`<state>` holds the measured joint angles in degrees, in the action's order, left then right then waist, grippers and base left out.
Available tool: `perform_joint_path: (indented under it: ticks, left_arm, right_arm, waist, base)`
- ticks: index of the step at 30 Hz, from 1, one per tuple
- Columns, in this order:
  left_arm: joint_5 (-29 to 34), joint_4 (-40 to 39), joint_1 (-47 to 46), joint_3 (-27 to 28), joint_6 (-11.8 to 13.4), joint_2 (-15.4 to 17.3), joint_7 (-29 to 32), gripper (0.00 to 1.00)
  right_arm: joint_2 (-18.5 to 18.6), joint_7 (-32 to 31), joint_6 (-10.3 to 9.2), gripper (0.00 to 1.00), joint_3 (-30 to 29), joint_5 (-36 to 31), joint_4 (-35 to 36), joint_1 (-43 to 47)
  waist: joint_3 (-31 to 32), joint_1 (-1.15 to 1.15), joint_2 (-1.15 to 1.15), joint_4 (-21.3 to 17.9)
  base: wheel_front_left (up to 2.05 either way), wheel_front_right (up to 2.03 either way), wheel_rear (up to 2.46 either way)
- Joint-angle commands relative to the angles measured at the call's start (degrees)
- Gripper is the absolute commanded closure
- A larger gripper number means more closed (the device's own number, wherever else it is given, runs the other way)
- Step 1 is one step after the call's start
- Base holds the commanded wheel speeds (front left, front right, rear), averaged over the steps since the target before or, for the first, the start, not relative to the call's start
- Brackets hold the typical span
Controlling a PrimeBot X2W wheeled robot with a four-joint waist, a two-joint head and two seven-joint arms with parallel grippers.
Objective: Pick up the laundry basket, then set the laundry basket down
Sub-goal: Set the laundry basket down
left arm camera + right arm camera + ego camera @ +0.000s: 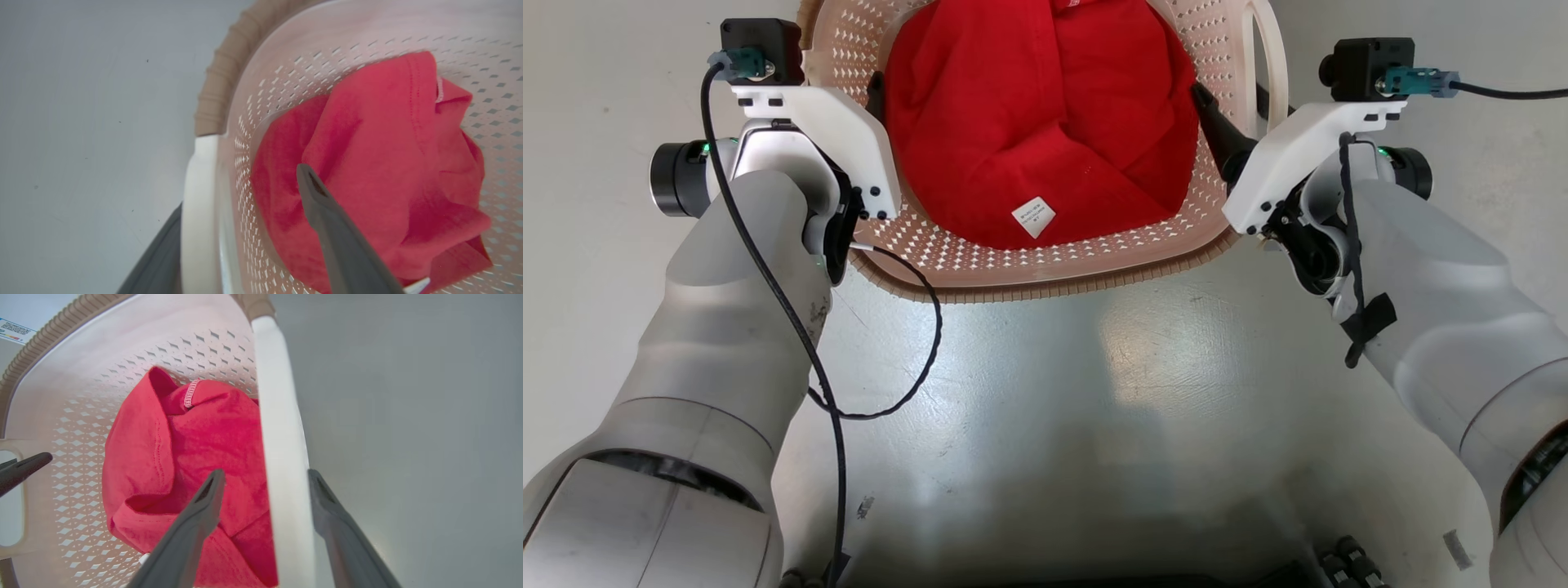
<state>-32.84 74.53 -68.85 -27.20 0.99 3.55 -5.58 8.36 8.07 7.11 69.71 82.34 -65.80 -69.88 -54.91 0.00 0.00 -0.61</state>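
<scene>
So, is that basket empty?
No, a red cloth lies bunched up inside the laundry basket.

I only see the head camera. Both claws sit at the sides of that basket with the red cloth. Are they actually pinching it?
Observer: Not quite. In the right wrist view the right gripper straddles the laundry basket by its right handle, and its inner finger stands apart from the handle.
Visitor: And the left claw?
Observer: Same there: the left gripper straddles the left handle, with its inner finger out over the red cloth and a gap between finger and handle.
</scene>
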Motion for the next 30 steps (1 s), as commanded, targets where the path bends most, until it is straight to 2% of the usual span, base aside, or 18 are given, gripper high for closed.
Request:
perform_joint_path:
  ticks: [1, 12, 21, 30]
  left_arm:
    - [-0.7, -0.6, -0.2, 0.4, 0.3, 1.8, -0.5, 0.0]
    - [-1.6, -0.6, 0.9, 0.1, 0.9, 2.7, 2.1, 0.0]
    - [-2.5, -0.6, 3.0, 0.2, 0.5, 3.5, 1.5, 0.0]
    - [-3.4, -0.6, 5.6, 0.4, -1.2, 4.0, -2.7, 0.0]
  right_arm:
    - [-0.3, 0.7, 0.37, 0.0, 0.3, 0.6, -0.2, 1.8]
    - [-1.0, 0.9, 0.37, 0.0, 0.5, 1.1, -1.9, 2.0]
    - [-0.8, 1.2, 0.37, 0.0, 0.8, 1.3, -2.3, 3.2]
    - [-0.3, 2.8, 0.37, 0.0, 1.2, 0.9, -1.9, 4.9]
  waist:
    - [0.0, 0.0, 0.0, 0.0]
    - [1.0, 0.0, 0.0, -0.3]
    - [3.1, 0.0, 0.0, -0.8]
    - [6.7, 0.0, 0.0, -1.4]
  base:
    - [0.0, 0.0, 0.0]
    - [0.0, 0.0, 0.0]
    - [0.0, 0.0, 0.0]
    - [0.0, 0.0, 0.0]
